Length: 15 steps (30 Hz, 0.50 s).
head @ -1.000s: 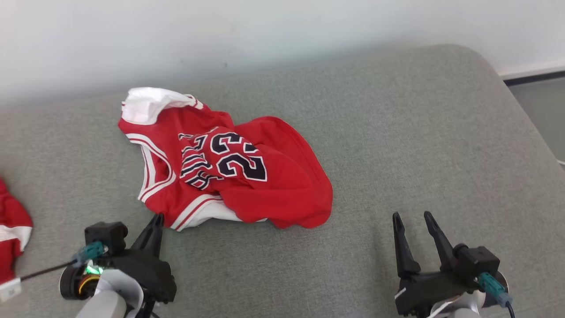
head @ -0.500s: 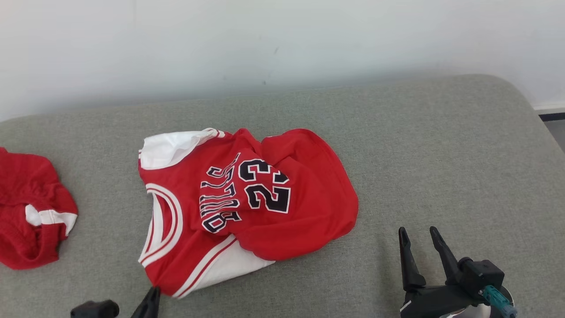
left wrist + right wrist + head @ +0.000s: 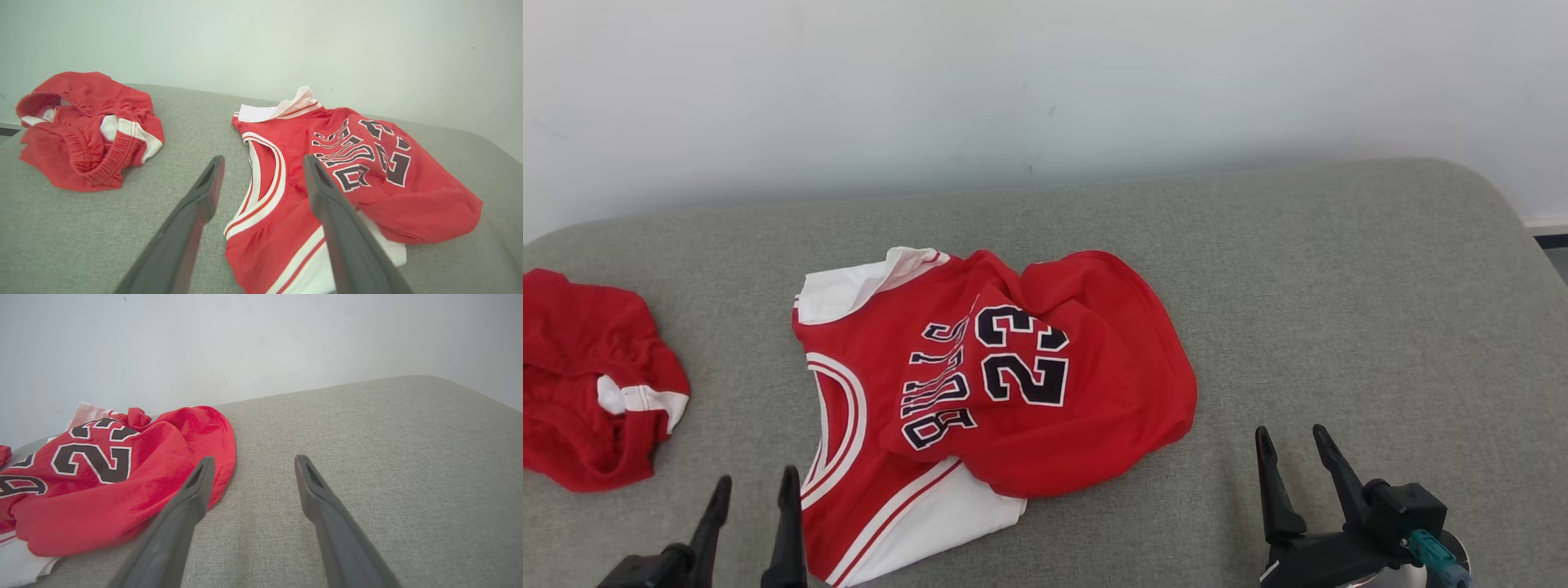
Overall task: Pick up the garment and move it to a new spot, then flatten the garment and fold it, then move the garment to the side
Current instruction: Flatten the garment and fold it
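A red basketball jersey (image 3: 1013, 384) with white trim and a black "23" lies crumpled in the middle of the grey cushion (image 3: 1339, 310). My left gripper (image 3: 754, 483) stands open at the bottom left, its fingers just short of the jersey's near armhole edge (image 3: 261, 192). My right gripper (image 3: 1290, 441) is open at the bottom right, a short way right of the jersey's rumpled red hem (image 3: 135, 486). Neither gripper touches the cloth.
A second crumpled red garment (image 3: 592, 384) with a white band lies at the cushion's left end, also seen as red shorts (image 3: 86, 126). A pale wall (image 3: 1045, 82) runs behind the cushion. The cushion's rounded right end (image 3: 1503, 204) drops to the floor.
The head camera has shifted, so the whole scene sits lower and further right. My left gripper, seen side-on with its fingers overlapping, now shows both fingers apart near the jersey's near edge.
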{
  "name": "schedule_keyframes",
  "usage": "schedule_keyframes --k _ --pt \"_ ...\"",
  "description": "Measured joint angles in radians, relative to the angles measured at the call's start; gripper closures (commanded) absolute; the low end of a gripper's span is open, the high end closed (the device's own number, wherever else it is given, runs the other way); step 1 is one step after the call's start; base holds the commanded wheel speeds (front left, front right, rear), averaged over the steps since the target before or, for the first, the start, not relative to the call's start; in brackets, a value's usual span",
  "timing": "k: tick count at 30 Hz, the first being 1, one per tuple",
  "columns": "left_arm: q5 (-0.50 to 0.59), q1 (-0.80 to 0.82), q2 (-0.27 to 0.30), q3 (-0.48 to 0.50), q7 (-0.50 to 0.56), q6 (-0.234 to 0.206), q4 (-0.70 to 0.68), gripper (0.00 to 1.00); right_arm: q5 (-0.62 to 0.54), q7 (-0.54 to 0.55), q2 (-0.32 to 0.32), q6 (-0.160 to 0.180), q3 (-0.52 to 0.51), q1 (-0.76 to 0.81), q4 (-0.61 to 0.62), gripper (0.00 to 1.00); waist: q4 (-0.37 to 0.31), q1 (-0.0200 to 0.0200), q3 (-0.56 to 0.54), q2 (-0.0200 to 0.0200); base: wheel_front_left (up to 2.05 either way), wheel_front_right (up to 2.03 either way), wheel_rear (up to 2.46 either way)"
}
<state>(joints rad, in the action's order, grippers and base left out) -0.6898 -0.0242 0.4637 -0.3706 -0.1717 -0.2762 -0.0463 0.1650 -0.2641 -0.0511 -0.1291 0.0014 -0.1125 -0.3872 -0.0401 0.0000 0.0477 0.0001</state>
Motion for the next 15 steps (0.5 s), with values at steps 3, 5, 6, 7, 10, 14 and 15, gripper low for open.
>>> schedule_keyframes --k 3,5,6,7,10,14,15 --pt "0.021 0.018 -0.020 0.019 -0.049 -0.007 0.007 0.00 -0.007 0.000 0.000 0.000 -0.006 -0.006 -0.009 0.00 0.007 0.0000 -0.005 0.0000 0.00 0.00 0.00" --pt "0.035 0.033 -0.027 0.035 -0.068 -0.010 0.021 0.00 -0.011 0.000 0.000 0.000 -0.009 -0.010 -0.015 0.00 0.012 0.0000 -0.007 -0.0001 0.00 0.00 0.00" --pt "0.045 0.037 -0.032 0.043 -0.075 -0.012 0.030 0.00 -0.014 0.000 0.000 0.000 -0.011 -0.012 -0.017 0.00 0.014 0.0000 -0.008 -0.0001 0.00 0.00 0.00" --pt "0.071 0.042 -0.031 0.047 -0.079 -0.015 0.038 0.00 -0.016 0.001 0.000 0.000 -0.013 -0.013 -0.019 0.00 0.017 0.0000 -0.008 0.0000 0.00 0.00 0.00" --pt "0.193 0.046 -0.039 0.096 -0.091 -0.004 0.065 0.00 -0.021 0.014 0.000 0.000 -0.019 -0.020 -0.034 0.00 0.039 0.0000 -0.008 -0.0001 0.00 0.00 0.00" --pt "0.227 0.029 -0.077 0.163 -0.091 0.019 0.038 0.00 -0.034 0.028 0.000 0.000 -0.028 -0.056 -0.045 0.00 0.051 0.0001 0.000 -0.0001 0.00 0.00 0.00" --pt "0.237 0.019 -0.086 0.182 -0.091 0.032 0.034 0.00 -0.039 0.035 -0.001 0.000 -0.029 -0.068 -0.049 0.00 0.055 0.0001 0.002 -0.0001 0.00 0.00 0.00"
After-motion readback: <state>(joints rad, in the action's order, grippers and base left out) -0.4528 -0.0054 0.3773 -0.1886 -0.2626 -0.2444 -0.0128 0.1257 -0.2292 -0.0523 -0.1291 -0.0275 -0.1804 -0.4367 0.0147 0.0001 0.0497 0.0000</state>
